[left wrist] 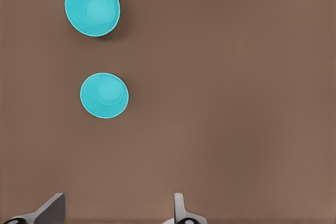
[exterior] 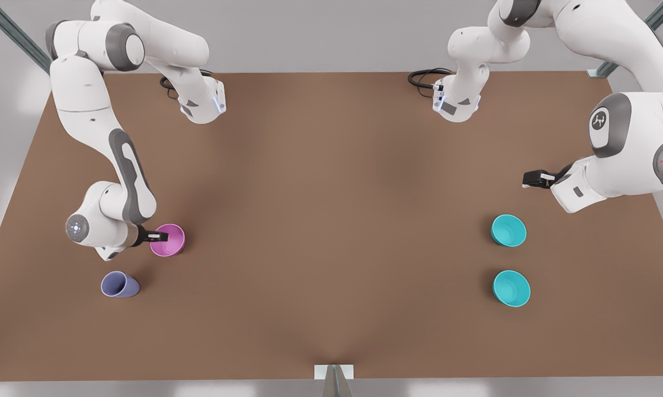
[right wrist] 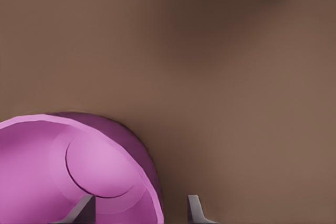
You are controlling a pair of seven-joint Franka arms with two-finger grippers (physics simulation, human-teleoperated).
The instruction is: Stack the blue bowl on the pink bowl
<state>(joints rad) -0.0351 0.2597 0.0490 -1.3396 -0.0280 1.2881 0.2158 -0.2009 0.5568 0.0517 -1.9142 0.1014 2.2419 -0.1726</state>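
The pink bowl point(exterior: 169, 240) point(right wrist: 63, 171) stands upright on the brown table at the front view's left. My right gripper point(exterior: 158, 237) point(right wrist: 139, 211) is low over it and open, one finger inside the bowl and the other outside, with the rim between them untouched. Two look-alike blue bowls stand at the front view's right, one farther back point(exterior: 509, 230) point(left wrist: 104, 95) and one nearer the front point(exterior: 512, 288) point(left wrist: 93, 7). I cannot tell which is the task's own. My left gripper point(exterior: 533, 179) point(left wrist: 116, 211) hovers open behind them, holding nothing.
A lavender-grey cup point(exterior: 120, 284) stands upright just in front of the pink bowl. Black cables point(exterior: 428, 77) sit at the table's back edge near the arm bases. Wide bare table point(exterior: 331, 220) separates the pink bowl from the blue ones.
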